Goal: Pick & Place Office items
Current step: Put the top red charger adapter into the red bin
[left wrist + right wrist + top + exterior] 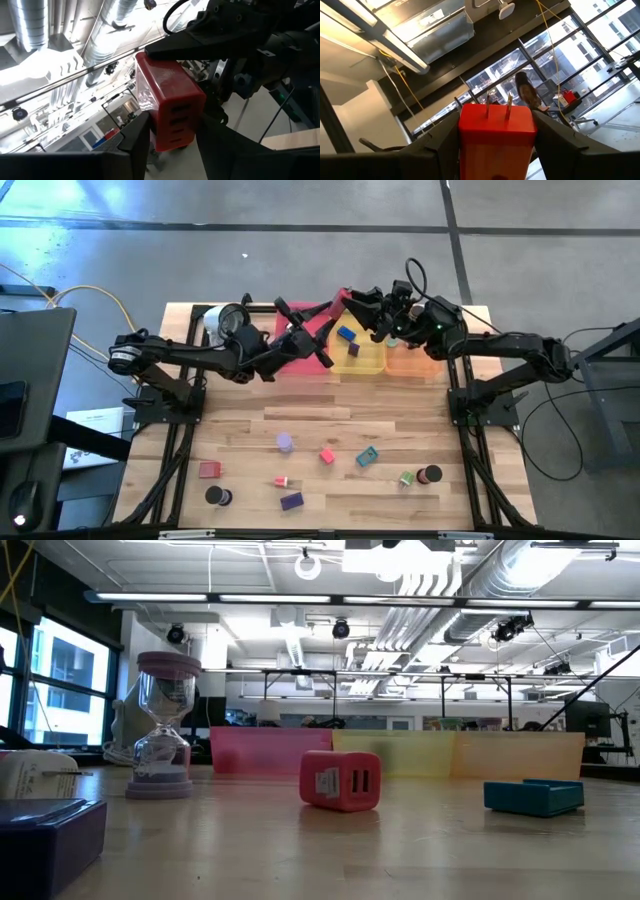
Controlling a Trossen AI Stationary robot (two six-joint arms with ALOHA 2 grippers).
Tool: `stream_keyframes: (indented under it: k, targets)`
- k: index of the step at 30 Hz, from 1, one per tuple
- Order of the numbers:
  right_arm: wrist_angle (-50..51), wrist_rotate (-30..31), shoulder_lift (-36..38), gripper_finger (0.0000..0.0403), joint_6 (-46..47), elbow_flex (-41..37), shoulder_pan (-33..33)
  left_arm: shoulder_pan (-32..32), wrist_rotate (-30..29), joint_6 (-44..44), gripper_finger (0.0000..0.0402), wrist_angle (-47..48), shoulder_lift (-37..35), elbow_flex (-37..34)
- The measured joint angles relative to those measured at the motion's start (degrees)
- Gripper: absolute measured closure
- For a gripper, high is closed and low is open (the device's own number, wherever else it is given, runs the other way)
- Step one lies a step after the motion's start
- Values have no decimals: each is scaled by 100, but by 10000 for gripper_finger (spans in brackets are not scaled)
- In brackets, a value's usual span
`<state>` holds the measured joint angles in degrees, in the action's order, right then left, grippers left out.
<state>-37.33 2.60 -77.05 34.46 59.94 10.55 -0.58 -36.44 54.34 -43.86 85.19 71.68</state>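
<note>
A red plug block [170, 95] with two metal prongs [497, 105] hangs in the air above the far trays, between both grippers. My left gripper [318, 332] comes from the left and my right gripper [352, 308] from the right; both are shut on it. On the near half of the table lie loose office items: a lavender cylinder [285, 442], red blocks [326, 456] [209, 470], a teal block [367, 457], a purple block [291, 501] and black discs [217, 496] [431, 475]. My left gripper pinches the red block between its two fingers [137, 142], on two opposite sides at the slotted end [175, 135]. The block is lifted clear of the table and tilted. My right gripper pinches the same block on two opposite sides [495, 140] between its fingers [445, 140]. The pronged end faces toward the wrist. One of its fingers [200, 40] lies along the block's far side in the left wrist view.
Pink [300, 355], yellow [360, 360] and orange [412, 362] trays stand in a row at the far edge; the yellow one holds a blue block [346, 334]. A round silver-and-white object [222, 320] stands at the far left.
</note>
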Motion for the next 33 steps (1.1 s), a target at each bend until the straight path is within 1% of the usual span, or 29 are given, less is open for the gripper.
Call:
stream_keyframes:
  k: [9, 14, 19, 24, 28, 31, 33]
  targets:
    - [83, -117, -1, 202, 21, 2, -6, -2, 17, 253, 264, -96, -4, 0]
    - [104, -108, -1, 202, 24, 2, -33, -16, 12, 249, 265, -163, -4, 0]
    - [143, -154, -3, 197, 40, 0, -37, -118, -324, 438, 294, -177, -4, 0]
    - [165, -277, -3, 193, 31, -2, -37, -208, -454, 642, 294, -199, -4, 0]
    - [178, -362, -10, 184, 27, -7, -44, -314, -703, 877, 294, -236, -4, 0]
    - [436, -785, -10, 169, 44, -65, -77, -357, -904, 1074, 294, -517, -63, 39]
    - [636, -949, -66, 158, 20, -94, -96, -358, -1104, 1241, 294, -990, -121, 61]
